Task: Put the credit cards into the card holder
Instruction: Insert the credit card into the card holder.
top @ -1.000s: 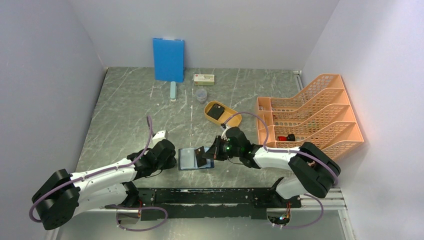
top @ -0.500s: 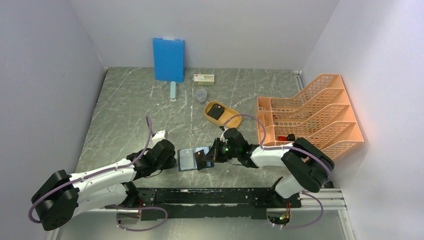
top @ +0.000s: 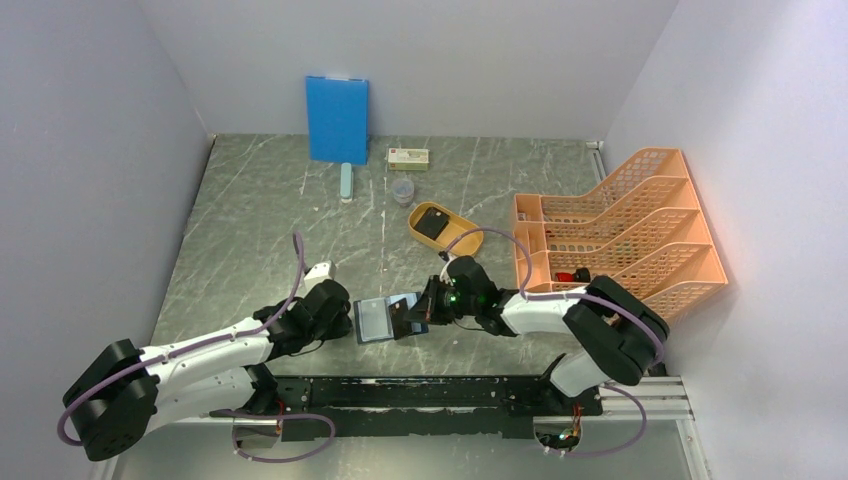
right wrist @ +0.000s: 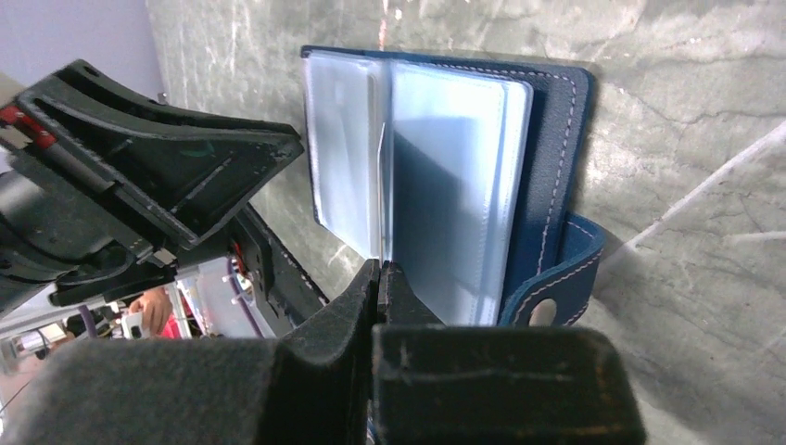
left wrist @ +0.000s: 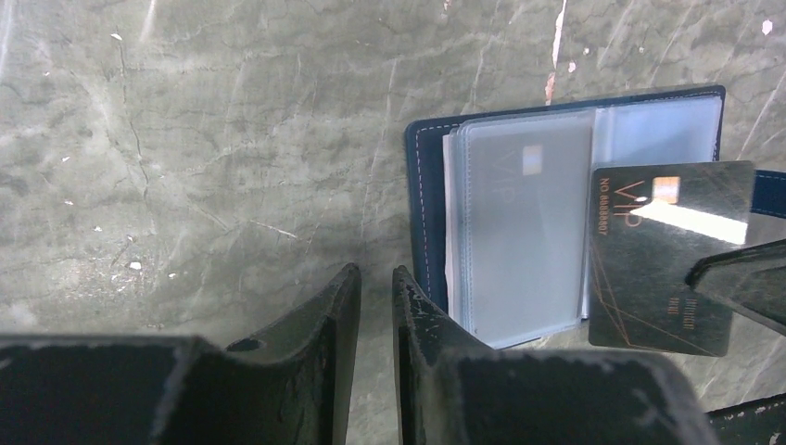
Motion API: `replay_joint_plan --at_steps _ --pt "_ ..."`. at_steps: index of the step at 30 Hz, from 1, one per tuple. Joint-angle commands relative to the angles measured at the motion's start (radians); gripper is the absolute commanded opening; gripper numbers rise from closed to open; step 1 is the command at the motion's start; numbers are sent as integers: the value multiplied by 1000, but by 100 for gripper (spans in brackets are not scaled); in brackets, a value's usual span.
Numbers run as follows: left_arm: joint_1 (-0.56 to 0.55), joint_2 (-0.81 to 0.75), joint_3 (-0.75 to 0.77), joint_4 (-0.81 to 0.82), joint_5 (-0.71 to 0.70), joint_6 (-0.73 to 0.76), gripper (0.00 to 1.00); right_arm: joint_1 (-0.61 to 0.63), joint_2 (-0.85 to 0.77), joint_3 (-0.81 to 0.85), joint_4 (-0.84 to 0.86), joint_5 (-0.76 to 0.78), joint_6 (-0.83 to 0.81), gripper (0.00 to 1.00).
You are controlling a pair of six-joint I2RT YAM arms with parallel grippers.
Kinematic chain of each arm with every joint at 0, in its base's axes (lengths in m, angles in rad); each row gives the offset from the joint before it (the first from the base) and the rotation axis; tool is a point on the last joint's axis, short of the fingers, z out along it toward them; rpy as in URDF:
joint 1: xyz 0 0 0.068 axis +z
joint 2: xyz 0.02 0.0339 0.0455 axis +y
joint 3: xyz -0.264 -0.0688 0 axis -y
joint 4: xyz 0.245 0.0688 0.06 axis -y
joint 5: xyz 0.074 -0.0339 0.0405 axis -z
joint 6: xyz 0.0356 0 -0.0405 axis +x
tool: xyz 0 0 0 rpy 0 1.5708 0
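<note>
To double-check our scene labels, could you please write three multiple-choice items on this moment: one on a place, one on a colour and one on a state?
1. Where does the card holder lie?
A. on the table, between the left gripper and the right gripper
B. at the table's far back edge
C. at the table's far right edge

2. What colour is the VIP card in the right gripper?
A. white
B. black with gold print
C. red

3. How is the card holder?
A. clasped shut
B. standing on edge
C. lying open

Answers:
1 A, the top view shows it between both grippers.
2 B, the left wrist view shows its dark face and gold lettering.
3 C, its clear sleeves are exposed.
</note>
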Motion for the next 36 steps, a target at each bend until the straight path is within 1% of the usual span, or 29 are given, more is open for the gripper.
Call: replay_joint_plan --at_steps 1,5,19,25,31,36 --pt "4 5 -9 17 12 -3 24 6 -68 1 -14 63 -18 0" --pt "4 14 -8 25 15 -3 24 7 -69 12 -34 63 -31 0" --pt "4 21 -7 30 21 -2 24 14 5 18 38 -4 -18 0" --pt "4 26 -3 32 24 2 24 18 -2 20 31 13 -19 0" --pt "4 26 -3 28 22 4 24 18 -57 8 7 74 -22 0" --pt "4 23 -3 30 24 4 24 18 -40 27 13 40 -31 0"
